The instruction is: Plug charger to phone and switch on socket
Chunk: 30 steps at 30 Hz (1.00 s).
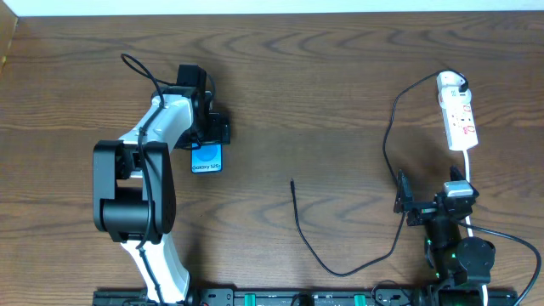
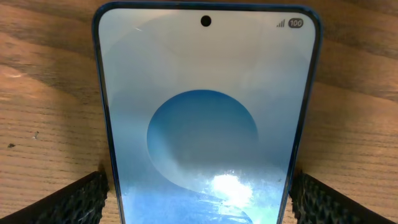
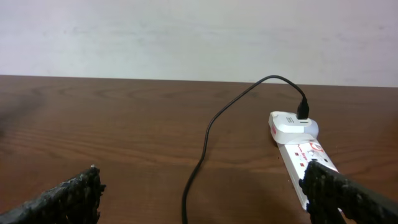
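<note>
Left pincer pinches the phone by its edges; right pincer gapes wide, empty, near the socket.

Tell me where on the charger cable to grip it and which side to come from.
Grip the charger just behind its plug tip, coming straight down from above with the jaws set across the cable. It lies flat on the table, that end straight and free of other things; a short hold should keep the tip steady for the phone.
</note>
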### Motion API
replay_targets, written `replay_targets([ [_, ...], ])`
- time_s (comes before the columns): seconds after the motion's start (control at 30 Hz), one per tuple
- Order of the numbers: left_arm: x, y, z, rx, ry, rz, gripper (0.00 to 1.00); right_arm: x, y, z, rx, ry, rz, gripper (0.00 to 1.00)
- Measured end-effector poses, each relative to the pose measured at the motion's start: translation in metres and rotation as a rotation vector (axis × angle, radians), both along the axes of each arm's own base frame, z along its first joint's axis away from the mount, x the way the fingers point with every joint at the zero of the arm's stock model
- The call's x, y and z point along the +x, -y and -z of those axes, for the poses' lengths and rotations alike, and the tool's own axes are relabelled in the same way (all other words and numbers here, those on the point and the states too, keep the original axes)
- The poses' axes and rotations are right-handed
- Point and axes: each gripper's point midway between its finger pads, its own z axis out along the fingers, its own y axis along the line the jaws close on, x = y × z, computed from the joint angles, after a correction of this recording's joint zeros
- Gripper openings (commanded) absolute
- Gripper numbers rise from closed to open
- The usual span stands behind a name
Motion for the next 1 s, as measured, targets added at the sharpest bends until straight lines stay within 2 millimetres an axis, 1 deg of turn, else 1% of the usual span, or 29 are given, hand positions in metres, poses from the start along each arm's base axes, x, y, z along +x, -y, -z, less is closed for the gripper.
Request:
replay_targets([
  [0.3, 0.0001, -0.0001, 0.0, 0.002, 0.001, 0.001, 0.93, 0.0, 0.0, 0.0002, 0.0, 0.0, 0.0, 0.99],
  [0.37, 0.0001, -0.0001, 0.0001, 0.002, 0.001, 0.001, 0.88, 0.0, 0.0001, 0.0002, 0.0, 0.0, 0.0, 0.99],
  [0.5, 0.0012, -0.0006, 0.0, 0.003, 0.005, -0.001, 0.73, 0.0, 0.0, 0.0, 0.0, 0.0, 0.0, 1.0],
  [0.53, 0.0014, -0.0007, 0.0, 0.004, 0.006, 0.0, 0.71, 0.0, 0.0, 0.0, 0.0, 0.0, 0.0, 0.99],
  [0.8, 0.0017, -0.0011, -0.0007, 0.006, 0.008, 0.0, 0.66, 0.0, 0.0001, 0.0, 0.0, 0.0, 0.0, 0.99],
  [1.0, 0.0017, -0.0011, -0.0007, 0.006, 0.008, 0.0, 0.49, 0.0, 0.0, 0.0, 0.0, 0.0, 0.0, 0.99],
])
